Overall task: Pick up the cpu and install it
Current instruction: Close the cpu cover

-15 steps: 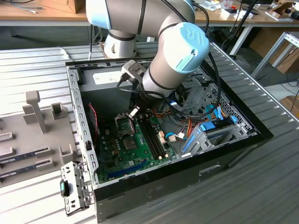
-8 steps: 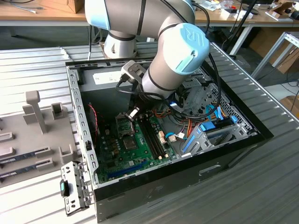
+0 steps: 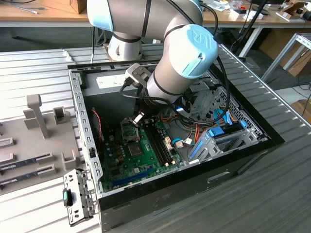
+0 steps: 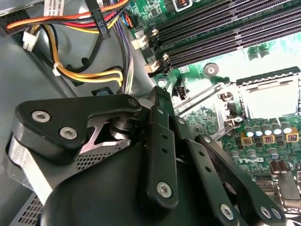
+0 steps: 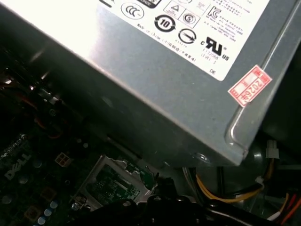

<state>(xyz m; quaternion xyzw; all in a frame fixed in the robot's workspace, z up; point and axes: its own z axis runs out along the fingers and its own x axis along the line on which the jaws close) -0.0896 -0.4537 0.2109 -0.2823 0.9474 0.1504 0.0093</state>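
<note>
Exterior view, left to right: grey fixture tray (image 3: 29, 141) on ribbed tabletop (image 3: 34, 63), then open computer case (image 3: 90, 145) with green motherboard (image 3: 116, 162). Arm (image 3: 175, 53) reaches down into case; claw (image 3: 137, 118) hangs just above socket (image 3: 132, 141). Cpu (image 3: 134, 148) seemingly lies in socket, grey square. Claw's opening or hold: shut, holding nothing. Memory slots (image 3: 158, 141) beside socket, blue drive bracket (image 3: 214, 138) further right.

Your exterior view looks down from high and well back onto the open computer case (image 3: 170, 141), the arm (image 3: 165, 43) at upper centre. Both wrist views sit close inside that case, sharing the motherboard (image 4: 256, 117) and its socket (image 5: 115, 181) with the exterior view.
</note>
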